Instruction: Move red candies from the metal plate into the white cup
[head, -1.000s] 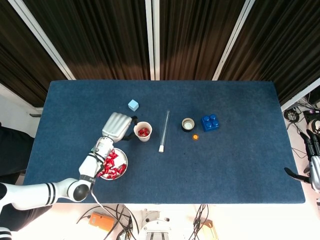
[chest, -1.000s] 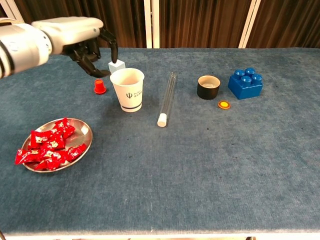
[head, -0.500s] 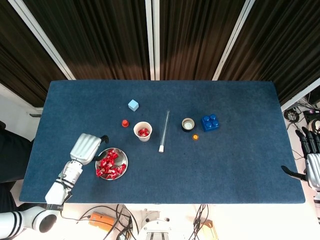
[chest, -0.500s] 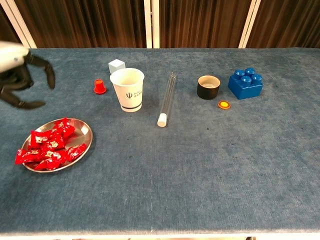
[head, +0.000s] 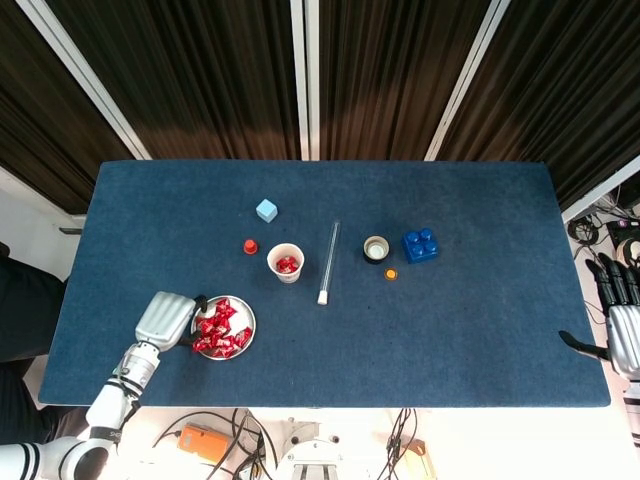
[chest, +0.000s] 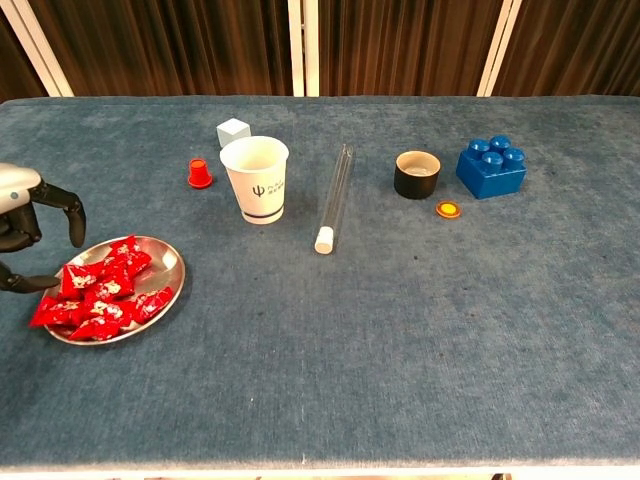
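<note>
The metal plate (head: 250, 318) (chest: 176, 263) lies near the table's front left and carries a heap of red candies (head: 222, 328) (chest: 100, 300). Behind it to the right stands the white cup (head: 286, 263) (chest: 255, 180); the head view shows red candy inside it. My left hand (head: 168, 320) (chest: 25, 225) hovers at the plate's left rim, fingers curved and apart above the nearest candies, holding nothing I can see. At the table's right edge my right hand (head: 620, 322) is open with its fingers spread, far from everything; the chest view does not show it.
A small red cap (chest: 200, 174) and a pale blue cube (chest: 233, 131) sit just left of and behind the cup. A clear tube (chest: 335, 197) lies to its right. Farther right are a black cup (chest: 417, 174), an orange disc (chest: 448, 209) and a blue brick (chest: 491, 167).
My left hand has left the cup, swung back to the left and come down at the plate's left rim. The right hand has hardly moved.
</note>
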